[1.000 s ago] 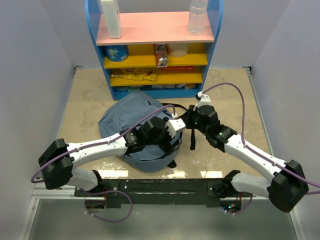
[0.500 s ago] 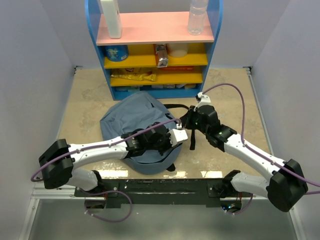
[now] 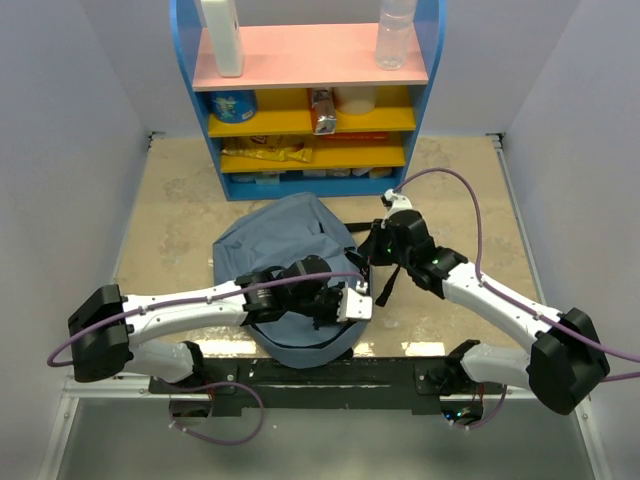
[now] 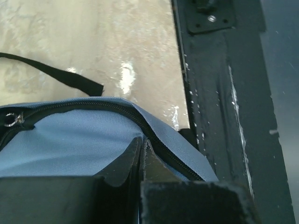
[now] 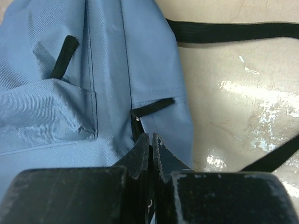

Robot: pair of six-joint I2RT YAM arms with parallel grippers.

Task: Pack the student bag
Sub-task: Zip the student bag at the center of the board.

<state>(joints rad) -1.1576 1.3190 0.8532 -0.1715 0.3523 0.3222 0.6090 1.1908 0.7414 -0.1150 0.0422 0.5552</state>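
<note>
Student bag laid on surface, centre, closer to front rail than to shelf unit. Shelf unit set at far edge, behind bag. Bottle stood on top board, right. Tall container stood on top board, left. Left pincer placed at bag's near edge, on zipper line, rail just beside. Right pincer placed against bag's right side. Strap trailed on surface right of bag, beside right pincer.
</note>
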